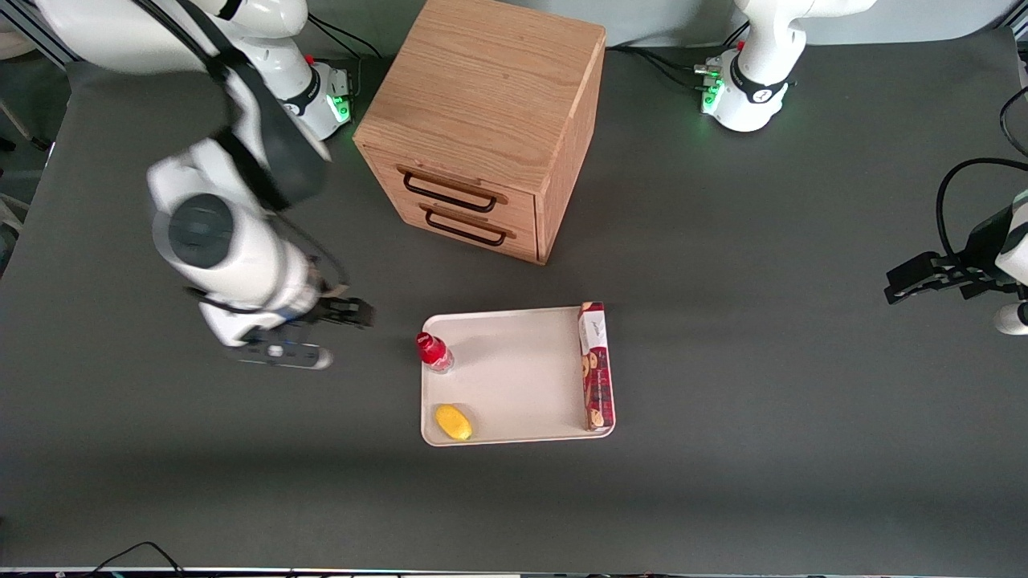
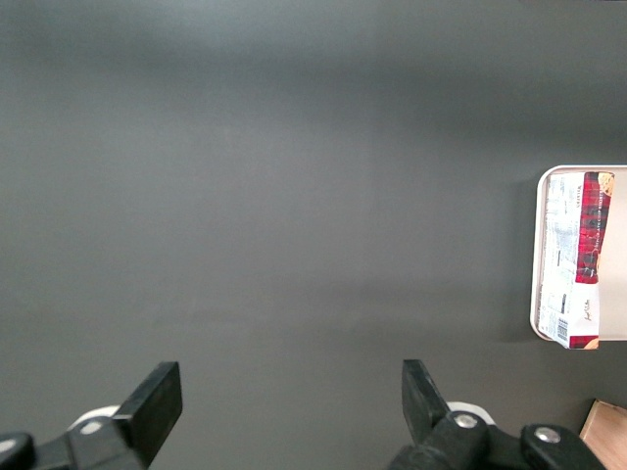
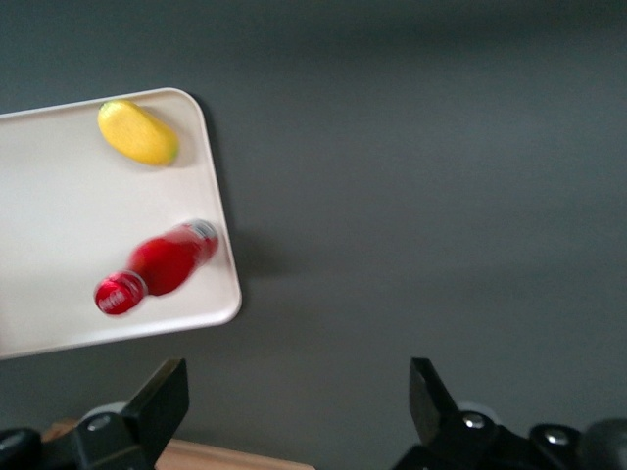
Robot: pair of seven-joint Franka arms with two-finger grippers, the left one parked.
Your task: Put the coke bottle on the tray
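Observation:
The coke bottle (image 1: 434,352) (image 3: 162,266), red with a red cap and silvery base, stands upright on the cream-white tray (image 1: 522,377) (image 3: 59,225), at the tray's corner toward the working arm's end, farther from the front camera than the lemon. My right gripper (image 1: 349,311) (image 3: 294,406) hangs above the bare dark table beside the tray, clear of the bottle. It is open, its fingers (image 3: 162,401) spread wide with nothing between them.
A yellow lemon (image 1: 453,422) (image 3: 138,133) and a long red biscuit box (image 1: 595,365) (image 2: 578,259) also lie on the tray. A wooden drawer cabinet (image 1: 490,120) stands farther from the front camera than the tray. Dark mat (image 1: 763,401) surrounds everything.

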